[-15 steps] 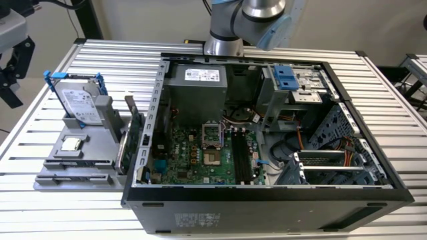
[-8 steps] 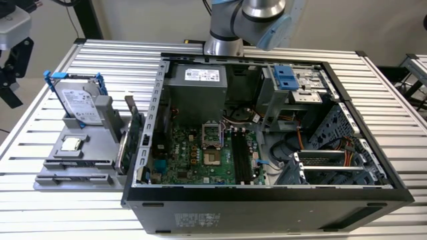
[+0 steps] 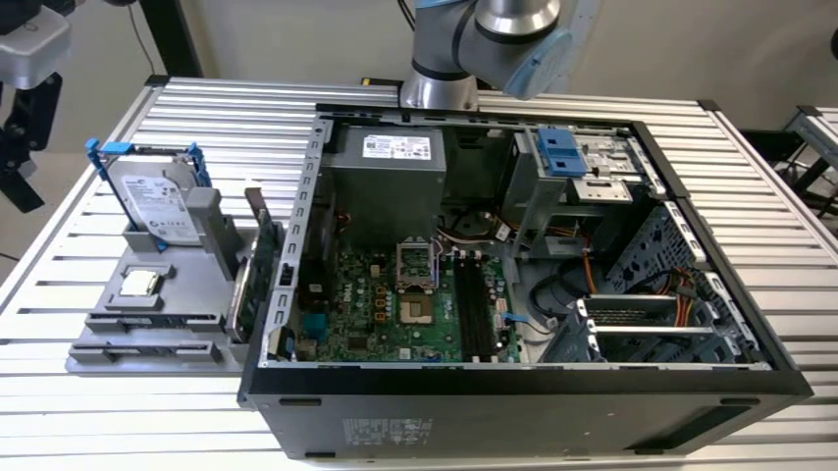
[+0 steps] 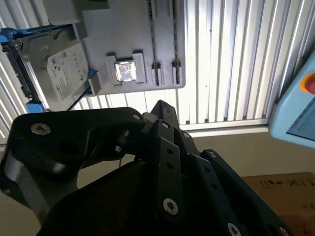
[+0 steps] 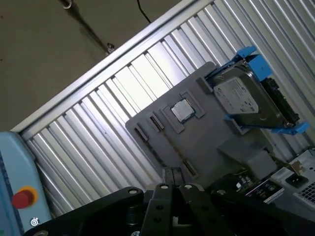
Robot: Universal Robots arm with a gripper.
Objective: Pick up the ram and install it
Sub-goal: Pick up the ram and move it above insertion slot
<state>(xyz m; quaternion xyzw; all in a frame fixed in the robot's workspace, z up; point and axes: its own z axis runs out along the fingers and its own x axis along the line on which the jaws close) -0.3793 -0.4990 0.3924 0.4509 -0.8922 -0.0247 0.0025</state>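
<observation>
The ram looks like a thin dark stick standing on edge in the long narrow holders on the grey holder tray; a larger green card stands at the side nearest the case. The open computer case shows the motherboard's long black slots. My gripper hangs high above the tray in both wrist views. Its black linkage meets at the middle, fingers together with nothing between them. The arm's base stands behind the case.
A silver hard drive in a blue frame and a square chip sit on the tray. A blue pendant with a red button lies past the table edge. A black-and-white device hangs at the exterior view's far left.
</observation>
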